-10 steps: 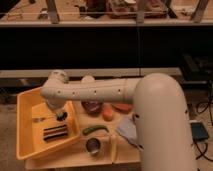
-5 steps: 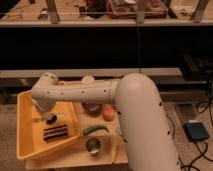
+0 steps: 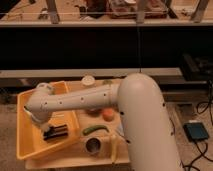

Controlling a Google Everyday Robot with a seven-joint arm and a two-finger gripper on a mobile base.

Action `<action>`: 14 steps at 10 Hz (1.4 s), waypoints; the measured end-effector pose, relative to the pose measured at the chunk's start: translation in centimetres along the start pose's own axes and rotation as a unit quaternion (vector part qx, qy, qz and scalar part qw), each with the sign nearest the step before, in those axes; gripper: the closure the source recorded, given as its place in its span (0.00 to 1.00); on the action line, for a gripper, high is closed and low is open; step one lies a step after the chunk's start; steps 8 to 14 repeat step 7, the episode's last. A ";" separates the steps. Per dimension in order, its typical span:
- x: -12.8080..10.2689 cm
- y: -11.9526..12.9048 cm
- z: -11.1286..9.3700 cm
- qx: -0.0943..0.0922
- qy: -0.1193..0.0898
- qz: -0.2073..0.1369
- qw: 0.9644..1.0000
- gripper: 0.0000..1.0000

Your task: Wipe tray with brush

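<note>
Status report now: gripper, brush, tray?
Gripper down inside tray, left part. Brush on tray floor beside it. Nothing in the way.

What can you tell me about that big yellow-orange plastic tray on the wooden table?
The yellow-orange rectangular plastic tray has raised sloping sides and sits slightly askew at the left end of the wooden table. A small dark oblong brush lies inside, right of its middle. The robot's white arm reaches over it, and the gripper hangs inside, just left of the brush. Right of the tray lies a green curved vegetable.
</note>
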 end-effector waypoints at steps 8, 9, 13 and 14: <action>-3.2 0.9 -0.7 -0.004 0.001 0.019 1.000 0.90; -3.2 0.9 -0.7 -0.004 0.001 0.019 1.000 0.90; -3.2 0.9 -0.7 -0.004 0.001 0.019 1.000 0.90; -3.2 0.9 -0.7 -0.004 0.001 0.019 1.000 0.90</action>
